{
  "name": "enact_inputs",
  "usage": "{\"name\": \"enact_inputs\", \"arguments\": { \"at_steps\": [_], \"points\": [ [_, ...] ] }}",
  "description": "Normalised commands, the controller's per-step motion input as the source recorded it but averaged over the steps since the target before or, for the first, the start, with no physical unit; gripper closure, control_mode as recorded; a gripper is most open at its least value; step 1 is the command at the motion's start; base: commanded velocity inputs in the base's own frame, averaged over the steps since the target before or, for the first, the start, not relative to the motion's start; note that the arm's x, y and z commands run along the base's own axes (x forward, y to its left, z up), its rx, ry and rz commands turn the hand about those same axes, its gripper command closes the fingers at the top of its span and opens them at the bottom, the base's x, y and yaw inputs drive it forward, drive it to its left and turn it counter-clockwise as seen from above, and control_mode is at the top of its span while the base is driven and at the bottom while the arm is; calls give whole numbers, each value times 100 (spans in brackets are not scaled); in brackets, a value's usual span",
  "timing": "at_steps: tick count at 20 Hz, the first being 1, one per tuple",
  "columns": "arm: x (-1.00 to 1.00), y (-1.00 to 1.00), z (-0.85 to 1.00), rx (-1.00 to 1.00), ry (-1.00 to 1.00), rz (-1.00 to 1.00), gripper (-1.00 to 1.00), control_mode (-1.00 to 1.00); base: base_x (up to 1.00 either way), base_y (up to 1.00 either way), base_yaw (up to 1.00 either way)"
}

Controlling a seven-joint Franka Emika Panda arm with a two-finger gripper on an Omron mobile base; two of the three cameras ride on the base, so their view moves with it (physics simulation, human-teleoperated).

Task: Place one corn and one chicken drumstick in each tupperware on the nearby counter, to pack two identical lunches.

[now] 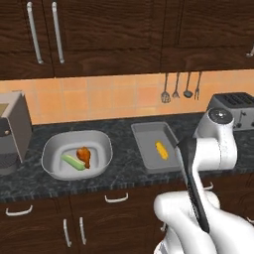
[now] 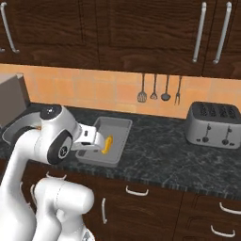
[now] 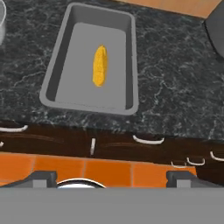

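Looking along your gripper point(image 3: 111, 177), you see its 2 dark fingertips point(image 3: 40, 178) standing wide apart at the bottom of the hand view, with nothing between them, held back from the worktop point(image 3: 175, 78) edge above the drawer fronts and the orange floor.

Ahead of the gripper sits the darker grey rectangular tray point(image 3: 57, 57), 1 of the 2 tupperware containers. It holds 1 yellow corn point(image 3: 100, 65), lying lengthwise near the tray's middle and apart from its walls. You can find the same tray point(image 1: 144, 144) and corn point(image 1: 161, 150) in the left base view, partly behind the white arm, and again in the right base view, where the corn point(image 2: 108, 143) shows just past the arm's wrist over the tray point(image 2: 115, 129).

Left of the tray, well apart from it, stands the rounded pale tub point(image 1: 52, 149). Inside it 1 chicken drumstick point(image 1: 84, 156) lies touching a pale green celery stick point(image 1: 73, 161).

Further out, note the silver toaster point(image 2: 212, 124) at the right end of the worktop, 4 utensils point(image 2: 159, 89) hanging on the orange tiled wall, and a grey appliance point(image 1: 12, 131) at the left end. Dark wooden cabinets point(image 1: 124, 34) run above.
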Motion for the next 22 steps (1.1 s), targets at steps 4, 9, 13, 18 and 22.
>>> {"name": "enact_inputs", "arguments": {
  "at_steps": [4, 9, 13, 18, 22],
  "points": [
    [0, 0, 0, 0, 0, 0, -100, 100, -98, -44, -50],
    [0, 0, 0, 0, 0, 0, -100, 100, -83, -55, -63],
    [0, 0, 0, 0, 0, 0, -100, 100, -29, -91, -65],
    [0, 0, 0, 0, 0, 0, -100, 100, 67, -100, -50],
    [0, 0, 0, 0, 0, 0, -100, 100, 100, -100, -31]
  ]
}}
